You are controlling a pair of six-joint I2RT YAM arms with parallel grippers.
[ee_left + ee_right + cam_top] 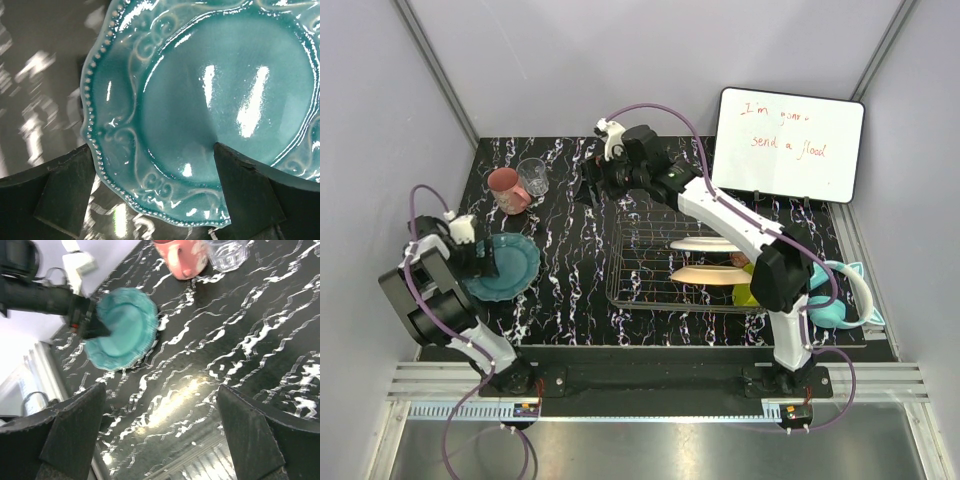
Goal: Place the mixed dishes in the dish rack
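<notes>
Left fingers (65, 195) spread wide, gripping nothing; they straddle the beaded rim of the teal plate (225, 90), one finger outside the rim over the bench (35, 100), the other over the plate's inner well; contact w/ the plate cannot be told. Right fingers (70, 440) also wide open and empty, held above bare bench nr the far-left corner of the dish rack (640, 290).

Top view: teal plate (510, 265) lies on the bench at the left, well apart from the rack; pink mug (506, 190) and clear glass (533, 176) stand upright just beside each other at the far left, behind the plate. Rack sits right of ctr; inside it a white plate (705, 243) and, nearer the arms, a peach plate (710, 275), both seen as thin ovals; lime-green bowl (748, 295) at the rack's near-right corner, partly hidden by the right arm. Whiteboard (788, 145) w/ red writing leans at the far right; teal curved objects (840, 305) lie right of the rack.

Right wrist view: plate, mug and glass all visible btwn the fingers, w/ the left arm's tip at the plate's edge.
</notes>
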